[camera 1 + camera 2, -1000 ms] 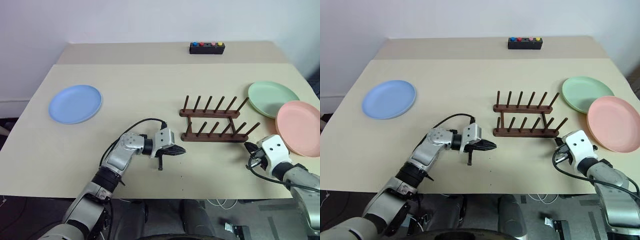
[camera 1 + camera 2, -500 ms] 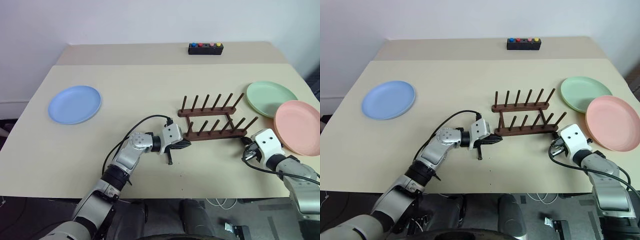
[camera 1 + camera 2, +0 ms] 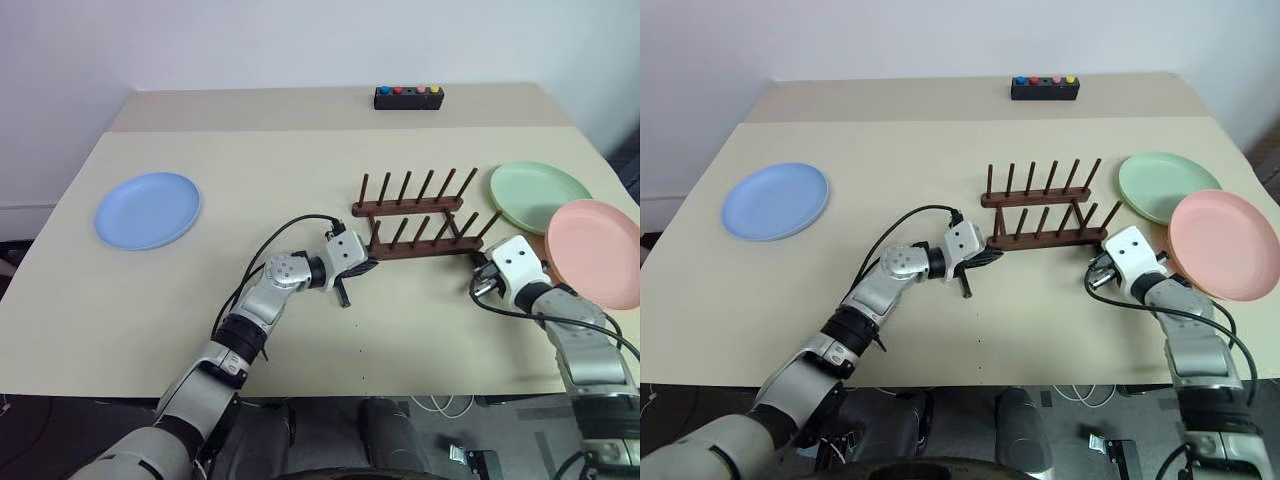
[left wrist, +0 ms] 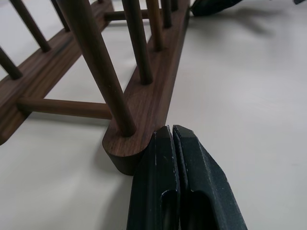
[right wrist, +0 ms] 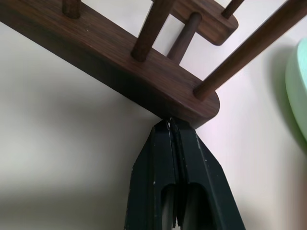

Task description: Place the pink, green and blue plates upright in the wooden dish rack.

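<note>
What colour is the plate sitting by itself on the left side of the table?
Light blue plate, clearest in the left eye view.

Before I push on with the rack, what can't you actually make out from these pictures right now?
- Contact: left gripper and right gripper sit shut-jawed at opposite ends of the wooden dish rack; the fingers hide any gap.
- Pink plate: its right side is cut off by the left eye view's edge.
- Green plate: its near rim is hidden under the pink plate.
- Button box: any markings are too small to read.

pink plate [image 3: 598, 250] cut off rightward
</note>
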{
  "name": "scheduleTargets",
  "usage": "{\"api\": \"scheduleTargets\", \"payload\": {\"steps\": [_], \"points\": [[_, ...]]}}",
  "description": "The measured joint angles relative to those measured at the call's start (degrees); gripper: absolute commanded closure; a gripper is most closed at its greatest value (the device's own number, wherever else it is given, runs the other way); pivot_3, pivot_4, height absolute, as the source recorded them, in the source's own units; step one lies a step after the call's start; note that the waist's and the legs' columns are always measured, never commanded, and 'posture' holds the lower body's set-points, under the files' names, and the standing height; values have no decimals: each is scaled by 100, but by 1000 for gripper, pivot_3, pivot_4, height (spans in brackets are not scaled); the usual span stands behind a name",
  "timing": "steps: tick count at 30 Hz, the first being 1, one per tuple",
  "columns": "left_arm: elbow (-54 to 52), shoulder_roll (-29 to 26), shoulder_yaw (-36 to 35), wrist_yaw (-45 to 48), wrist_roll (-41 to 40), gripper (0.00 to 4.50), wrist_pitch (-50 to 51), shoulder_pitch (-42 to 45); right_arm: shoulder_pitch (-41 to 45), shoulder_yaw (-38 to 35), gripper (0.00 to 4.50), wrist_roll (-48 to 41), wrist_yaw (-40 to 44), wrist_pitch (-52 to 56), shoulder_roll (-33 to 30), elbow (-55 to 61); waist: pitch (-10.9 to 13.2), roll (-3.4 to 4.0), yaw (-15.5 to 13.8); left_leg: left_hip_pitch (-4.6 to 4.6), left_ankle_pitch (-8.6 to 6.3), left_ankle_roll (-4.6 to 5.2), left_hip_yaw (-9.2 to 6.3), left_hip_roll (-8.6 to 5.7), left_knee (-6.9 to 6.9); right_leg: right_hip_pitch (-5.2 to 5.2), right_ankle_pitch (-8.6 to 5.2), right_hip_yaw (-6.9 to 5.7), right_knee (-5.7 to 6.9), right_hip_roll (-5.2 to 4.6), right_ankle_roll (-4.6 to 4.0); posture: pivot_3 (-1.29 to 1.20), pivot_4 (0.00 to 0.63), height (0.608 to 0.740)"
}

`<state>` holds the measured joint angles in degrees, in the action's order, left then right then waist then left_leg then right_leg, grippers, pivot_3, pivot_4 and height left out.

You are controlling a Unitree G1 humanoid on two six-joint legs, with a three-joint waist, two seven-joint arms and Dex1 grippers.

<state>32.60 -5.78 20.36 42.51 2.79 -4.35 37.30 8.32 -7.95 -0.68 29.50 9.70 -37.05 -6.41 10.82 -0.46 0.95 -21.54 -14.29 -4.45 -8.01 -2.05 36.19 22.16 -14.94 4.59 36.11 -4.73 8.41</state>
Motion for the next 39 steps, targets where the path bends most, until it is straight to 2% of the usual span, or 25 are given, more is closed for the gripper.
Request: {"api": "scheduleTargets", "payload": {"steps": [12,17,19,21,27,33,39], "points": [[357,28,-168,-387,44,4470,-254,140,152,118,4500,56,-64,-303,13,-269,0,0,6,-1,0,0,0,0,-4,2,0,0,-1,0,0,0,150,740],[257,10,-209,-264,-30,4470,-257,69,-300,-2,4500,-42,-24,-257,-2,237,0,0,4,-6,0,0,-1,0,-11,9,-1,0,-1,0,1,0,150,740],[193,0,-229,-201,-96,4500,-210,33,-517,-141,3992,-187,77,-140,-11,517,1,1,9,-11,0,0,0,0,-12,14,-1,2,-2,0,1,0,150,740],[-125,-76,-278,92,-277,4500,-147,-220,-825,-406,3252,-407,192,64,-76,1022,1,5,11,-15,-1,0,-1,0,-16,20,-2,2,-1,0,1,0,150,740],[-1356,-496,-294,1316,-986,4500,285,-1013,-1514,-1589,88,-555,148,700,-544,2079,3,2,-13,-29,-1,1,-1,0,-6,27,-1,1,-1,0,-1,0,150,740],[-1983,-644,-274,1870,-1339,4500,543,-1110,-1727,-1785,32,-464,-30,1145,-577,2155,3,2,-21,-31,-1,1,-1,0,-4,26,-2,1,-5,0,-3,0,150,740],[-2164,-669,-274,1999,-1455,4500,640,-1109,-1652,-1735,32,-346,-383,1387,-426,1557,3,3,-13,-31,-1,1,0,0,-5,27,-3,2,-5,0,-3,0,150,740]]}}
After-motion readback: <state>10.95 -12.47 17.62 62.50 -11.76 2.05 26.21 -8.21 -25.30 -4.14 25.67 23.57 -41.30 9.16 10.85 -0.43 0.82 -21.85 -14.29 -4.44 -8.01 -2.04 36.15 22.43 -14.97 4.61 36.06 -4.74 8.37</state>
